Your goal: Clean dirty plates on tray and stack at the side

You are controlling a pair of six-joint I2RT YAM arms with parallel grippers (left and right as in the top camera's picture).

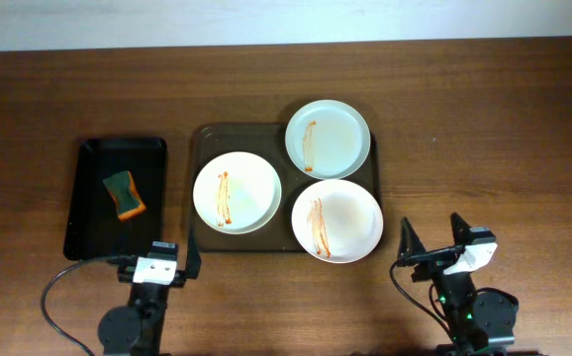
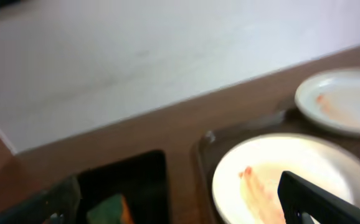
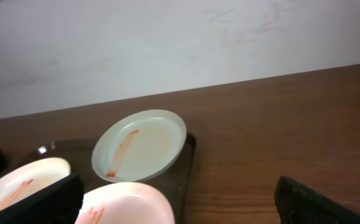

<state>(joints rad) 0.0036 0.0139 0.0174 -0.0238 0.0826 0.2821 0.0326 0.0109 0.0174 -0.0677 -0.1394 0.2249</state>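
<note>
Three white plates with orange-brown sauce streaks lie on the brown tray (image 1: 203, 138): one at the left (image 1: 237, 192), one faintly greenish at the back right (image 1: 328, 137), one at the front right (image 1: 336, 220). My left gripper (image 1: 157, 259) is open and empty near the table's front edge, just in front of the tray's left corner. My right gripper (image 1: 432, 237) is open and empty, to the right of the front right plate. The left wrist view shows the left plate (image 2: 286, 177) and the back plate (image 2: 345, 99). The right wrist view shows the greenish plate (image 3: 140, 144) and the front plate (image 3: 130, 202).
A narrow black tray (image 1: 88, 198) stands left of the brown tray and holds a green and orange sponge (image 1: 124, 194). Bare wooden table (image 1: 484, 129) lies to the right of the brown tray. A white wall runs along the table's far edge.
</note>
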